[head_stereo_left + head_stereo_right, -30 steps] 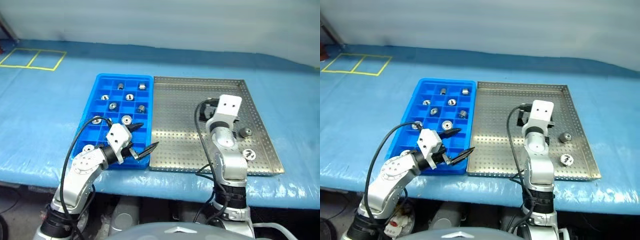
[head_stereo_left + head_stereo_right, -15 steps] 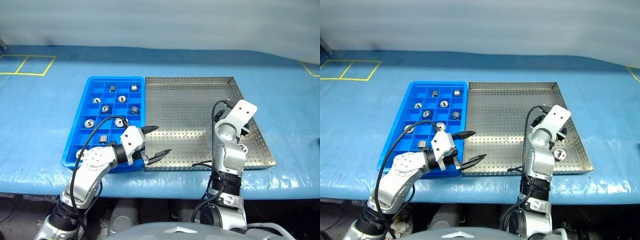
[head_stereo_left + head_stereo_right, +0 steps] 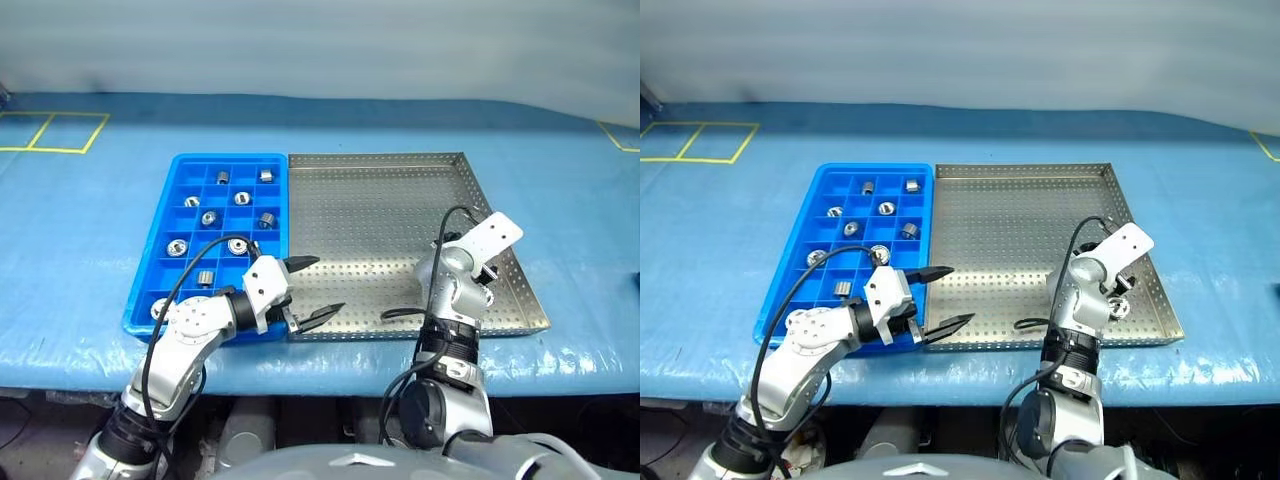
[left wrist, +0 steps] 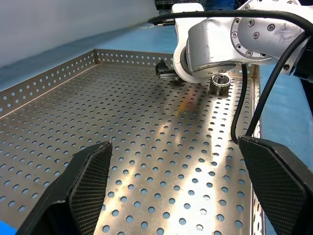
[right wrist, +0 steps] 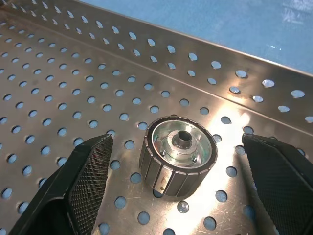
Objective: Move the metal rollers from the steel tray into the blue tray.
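I bring the right gripper low over the right side of the steel tray, and its jaws stand spread wide on both sides of one metal roller. I keep them open like this because the roller is between the fingers but not yet pinched; I judge the next step is to go down a little and close. This roller stands on its flat end, hole upward, close to the tray's right rim, so I must take care that one finger does not catch the rim.

The left gripper hovers over the near left corner of the steel tray, just beside the blue tray, jaws also spread and holding nothing. It waits there, I think, to stay out of the way.

Several rollers already lie in separate compartments of the blue tray on the table.
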